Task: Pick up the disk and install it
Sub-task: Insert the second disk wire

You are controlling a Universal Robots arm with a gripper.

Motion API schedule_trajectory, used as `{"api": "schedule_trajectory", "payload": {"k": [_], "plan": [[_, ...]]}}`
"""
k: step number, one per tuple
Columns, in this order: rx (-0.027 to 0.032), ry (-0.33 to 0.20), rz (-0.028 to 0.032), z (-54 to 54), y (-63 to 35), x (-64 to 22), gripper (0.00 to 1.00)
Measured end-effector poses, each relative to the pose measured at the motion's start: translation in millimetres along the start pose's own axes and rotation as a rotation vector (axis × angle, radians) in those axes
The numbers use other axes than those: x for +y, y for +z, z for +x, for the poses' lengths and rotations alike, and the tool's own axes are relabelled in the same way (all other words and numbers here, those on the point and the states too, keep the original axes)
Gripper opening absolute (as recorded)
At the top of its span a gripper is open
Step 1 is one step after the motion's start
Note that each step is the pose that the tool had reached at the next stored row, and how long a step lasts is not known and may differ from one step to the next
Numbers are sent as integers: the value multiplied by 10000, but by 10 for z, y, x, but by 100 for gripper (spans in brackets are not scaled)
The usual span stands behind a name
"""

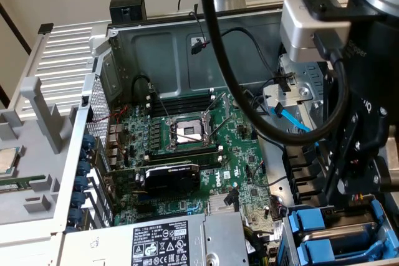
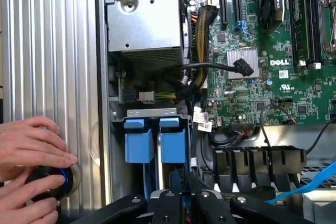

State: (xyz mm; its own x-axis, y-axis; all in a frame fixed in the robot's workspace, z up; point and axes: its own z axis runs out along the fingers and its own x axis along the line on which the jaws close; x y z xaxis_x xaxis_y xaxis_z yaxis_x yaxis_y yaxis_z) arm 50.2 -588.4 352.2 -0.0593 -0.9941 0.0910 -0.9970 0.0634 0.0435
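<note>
The open computer case [image 1: 124, 42] fills the exterior view, lying on its side, with the green motherboard [image 1: 187, 154] spread across its floor. At the near edge sits the grey power-supply box [image 1: 181, 241] with its black-and-white label. The robot arm [image 1: 368, 91] comes down on the exterior view's right, thick black cable [image 1: 230, 79] looping in front of it, over the drive bay [image 1: 336, 232] in the near right corner.

The black gripper [image 2: 184, 205] is low over that bay — its linkages crowd the edge of the wrist view, and its fingers seem drawn close around something blue, but whether they are closed on it I cannot tell. The disk itself is hard to pick out: only blue plastic carriers show, two standing side by side in the bay [image 2: 157, 140], with more blue between the gripper's links, and no metal face or label in sight.

Off to one side in the wrist view, a person's hand [image 2: 31, 145] rests on the ribbed grey panel [image 2: 47, 51], fingers on a round black knob with a blue ring [image 2: 50, 182]. A light-blue cable [image 1: 290, 119] runs beside the arm.
</note>
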Motion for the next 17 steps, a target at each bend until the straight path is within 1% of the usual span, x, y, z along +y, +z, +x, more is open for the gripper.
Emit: {"api": "schedule_trajectory", "payload": {"k": [17], "plan": [[1, -20, 3, 4, 26, -20, 16]]}}
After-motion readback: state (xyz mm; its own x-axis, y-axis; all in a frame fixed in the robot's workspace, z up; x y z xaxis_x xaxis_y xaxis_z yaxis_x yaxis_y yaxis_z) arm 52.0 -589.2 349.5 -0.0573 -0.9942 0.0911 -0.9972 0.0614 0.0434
